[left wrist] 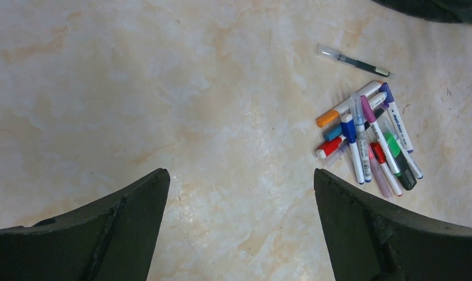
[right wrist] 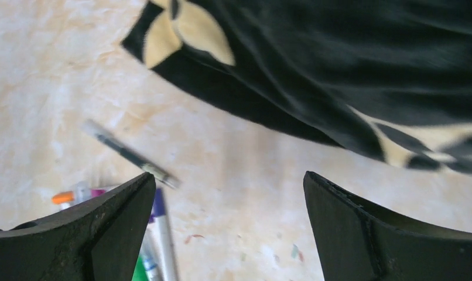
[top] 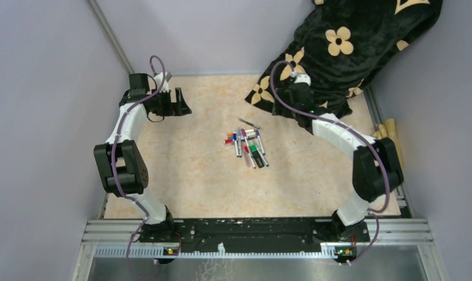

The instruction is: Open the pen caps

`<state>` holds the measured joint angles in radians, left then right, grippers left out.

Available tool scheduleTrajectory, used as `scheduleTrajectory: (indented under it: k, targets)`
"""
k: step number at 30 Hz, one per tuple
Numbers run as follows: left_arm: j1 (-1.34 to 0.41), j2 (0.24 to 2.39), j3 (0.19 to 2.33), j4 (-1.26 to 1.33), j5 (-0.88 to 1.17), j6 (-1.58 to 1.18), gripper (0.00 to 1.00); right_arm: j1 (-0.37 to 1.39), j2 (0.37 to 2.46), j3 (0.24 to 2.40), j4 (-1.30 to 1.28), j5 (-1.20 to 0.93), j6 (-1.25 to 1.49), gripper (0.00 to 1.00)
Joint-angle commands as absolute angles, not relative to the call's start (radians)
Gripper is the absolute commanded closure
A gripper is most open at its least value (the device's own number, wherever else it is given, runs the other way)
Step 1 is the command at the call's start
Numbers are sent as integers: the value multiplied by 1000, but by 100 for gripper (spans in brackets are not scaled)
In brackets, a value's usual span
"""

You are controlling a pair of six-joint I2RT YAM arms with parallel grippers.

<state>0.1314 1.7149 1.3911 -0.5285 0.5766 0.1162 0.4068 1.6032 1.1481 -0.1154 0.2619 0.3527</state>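
At the upper left of the top view, your left arm (top: 128, 134) bends inward over the bench (top: 192, 175). The left jaws stand wide apart with nothing between them, well apart from the pens (top: 248, 146). In the left wrist view they fill the two lower corners, with only marbled surface between.

The pens lie in a loose heap at the centre of the top view and at the right of the left wrist view. Every cap that shows there sits on its barrel:
- The orange cap (left wrist: 327, 119) is at the heap's left end.
- The red cap (left wrist: 328, 147) is just below it.
- To the right come the blue cap (left wrist: 348, 126), the purple cap (left wrist: 368, 109) and the green cap (left wrist: 392, 143).
- The thicker black and green pen (left wrist: 404, 175) is at the heap's lower right.

A thin dark pen (left wrist: 354, 60) lies tilted just above the heap, not touching it.

Further right in the top view, your right arm (top: 339, 132) reaches to the edge of the black cloth (top: 351, 47) with cream flowers in the upper right. The right jaws are also apart and grip nothing. In the right wrist view the cloth runs across the top of the frame. The thin dark pen lies at the left, and a few pen ends show at the lower left beside the jaw.
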Motion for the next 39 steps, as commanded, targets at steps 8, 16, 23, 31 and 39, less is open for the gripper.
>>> scheduleTrajectory:
  k: [8, 16, 23, 31, 39]
  targets:
    - [134, 1686, 1383, -593, 547, 154, 1, 509, 2040, 1611, -202, -51, 166, 38]
    - [131, 1677, 1385, -629, 609, 180, 1, 546, 2211, 1764, -284, -133, 73, 47]
    - [127, 1647, 1395, -652, 634, 189, 1, 556, 2254, 1767, -292, -135, 44, 53]
    - [120, 1614, 1399, -663, 654, 198, 1, 563, 2266, 1735, -279, -82, 26, 68]
    - [105, 1609, 1425, -691, 668, 220, 1, 580, 2226, 1620, -229, -5, 5, 87]
